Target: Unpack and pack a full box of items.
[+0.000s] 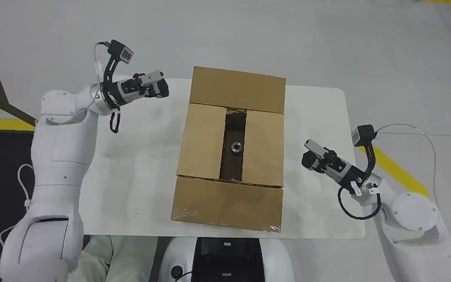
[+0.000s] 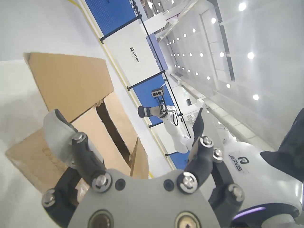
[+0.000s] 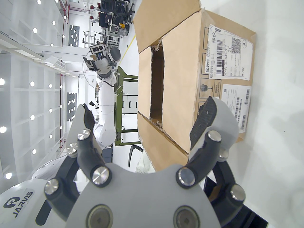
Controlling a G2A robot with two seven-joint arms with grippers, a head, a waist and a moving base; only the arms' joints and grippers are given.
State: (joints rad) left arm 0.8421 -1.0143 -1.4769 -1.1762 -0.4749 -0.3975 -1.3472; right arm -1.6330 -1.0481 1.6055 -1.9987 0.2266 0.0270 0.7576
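1. As viewed from above, found cardboard box (image 1: 230, 158) at centre of white table (image 1: 137, 176), lengthwise from 12 to 6 o'clock.
2. Flaps at 9 and 3 o'clock folded inward, not meeting, with a dark slot left between them. Flaps at 12 and 6 o'clock laid outward.
3. Through slot, observed one small round silvery item (image 1: 235, 147) inside box. Cannot tell any further contents.
4. Left gripper (image 1: 163, 86) at about 10 o'clock from box, over table's far corner, apart from box. Fingers spread wide, nothing between them.
5. Right gripper (image 1: 308, 156) at 3 o'clock from box, near it, not touching. Fingers likewise spread, holding nothing.
6. Printed labels (image 3: 225, 55) stuck on box wall facing right gripper.
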